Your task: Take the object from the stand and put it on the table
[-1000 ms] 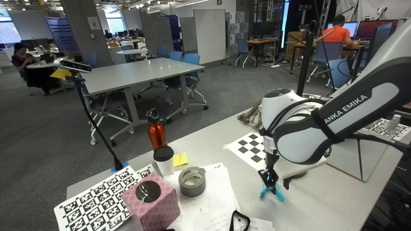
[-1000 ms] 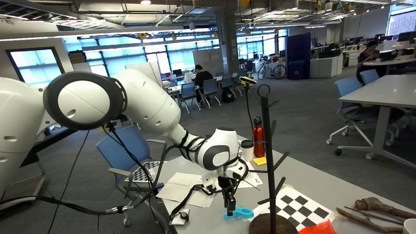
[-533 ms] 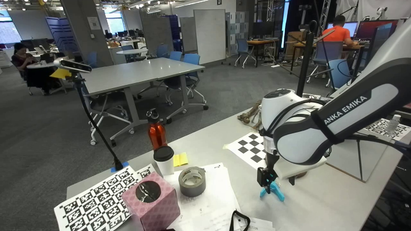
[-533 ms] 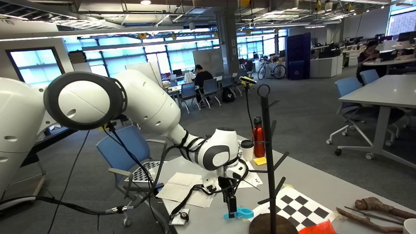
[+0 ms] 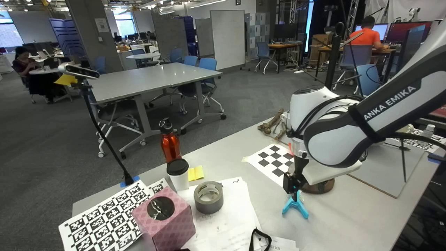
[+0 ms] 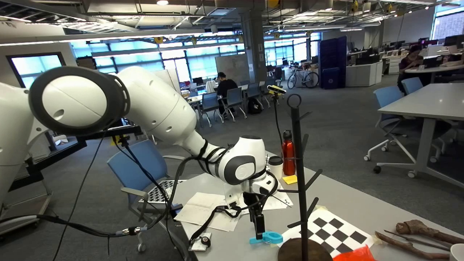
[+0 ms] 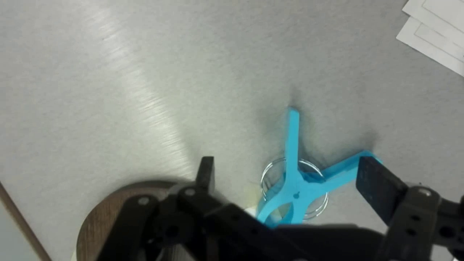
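The object, a light-blue clamp-like piece [image 7: 299, 190] with splayed legs and a thin wire ring around its middle, rests on the table [image 7: 217, 72]. Both exterior views show it lying close to the stand, the object [image 5: 295, 208] just in front of the round brown base [image 5: 318, 187]. My gripper [image 7: 292, 174] is open above it, one finger on either side and nothing held. In the wrist view, the right finger covers the tip of one leg; whether they touch I cannot tell. The stand's black pole [image 6: 300, 163] rises beside the gripper [image 6: 259, 232] in an exterior view.
A checker sheet [image 6: 333, 230] lies behind the stand, with brown branches [image 6: 409, 243] and a red item [image 6: 355, 253] nearby. Tape [image 5: 208, 197], a pink box [image 5: 167, 219], a lidded cup [image 5: 178, 176] and a red bottle [image 5: 170, 144] stand elsewhere on the table.
My jaws have spread wider and come off the object. The arm has then lifted slightly, while the blue piece has stayed in place on the table.
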